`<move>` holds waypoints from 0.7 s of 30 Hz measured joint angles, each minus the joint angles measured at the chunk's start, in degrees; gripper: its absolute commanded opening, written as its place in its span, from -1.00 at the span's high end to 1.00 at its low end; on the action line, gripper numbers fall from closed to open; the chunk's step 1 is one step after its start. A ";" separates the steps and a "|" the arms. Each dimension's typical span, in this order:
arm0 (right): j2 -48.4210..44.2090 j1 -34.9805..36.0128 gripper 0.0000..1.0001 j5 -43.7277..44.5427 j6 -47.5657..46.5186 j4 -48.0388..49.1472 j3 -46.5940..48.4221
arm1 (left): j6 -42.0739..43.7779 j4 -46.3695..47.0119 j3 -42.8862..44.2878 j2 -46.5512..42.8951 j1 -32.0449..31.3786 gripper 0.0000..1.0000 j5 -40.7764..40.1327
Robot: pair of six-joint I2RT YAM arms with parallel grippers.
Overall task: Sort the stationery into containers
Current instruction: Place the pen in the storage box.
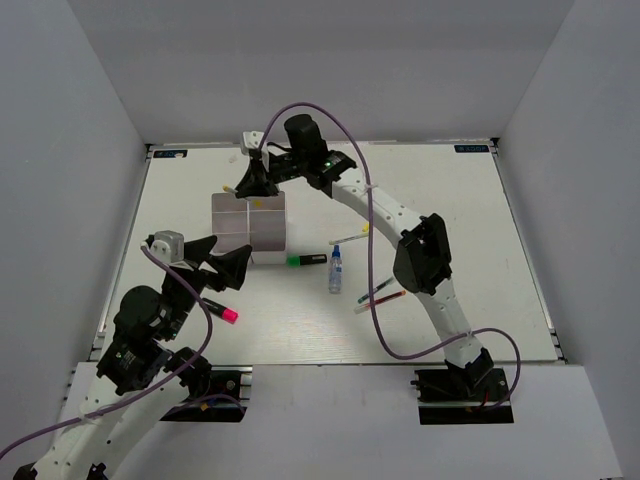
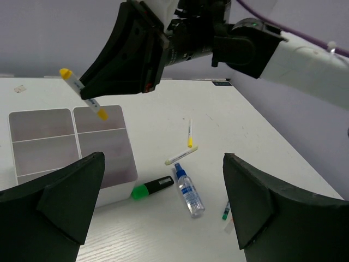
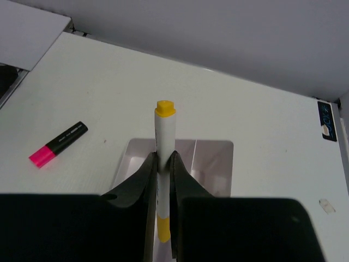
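Note:
The white divided tray sits left of centre. My right gripper hangs over its far edge, shut on a thin white pen with yellow ends, held above a compartment; the pen also shows in the left wrist view. My left gripper is open and empty, hovering near the tray's front. A black marker with a pink cap lies beneath it. A green highlighter, a blue-capped clear tube and two yellow-ended pens lie right of the tray.
A green-ended pen and a red-ended pen lie near my right arm's elbow. Grey walls enclose the white table on three sides. The tray's compartments look empty in the left wrist view.

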 measured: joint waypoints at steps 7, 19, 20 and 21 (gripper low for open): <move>7.08 1.16 1.00 -3.65 6.36 10.03 3.63 | 0.59 0.15 -0.44 -0.17 0.04 -0.98 0.02; 14.19 1.53 1.00 -5.97 15.63 27.98 4.09 | 0.72 0.22 -0.55 -0.17 0.46 -0.98 0.00; 14.64 1.53 1.00 -6.16 16.26 29.09 4.09 | 0.79 0.22 -0.57 -0.17 0.46 -0.98 0.00; 15.21 1.53 1.00 -6.38 16.96 30.25 4.09 | 0.83 0.22 -0.57 -0.17 0.46 -0.98 0.00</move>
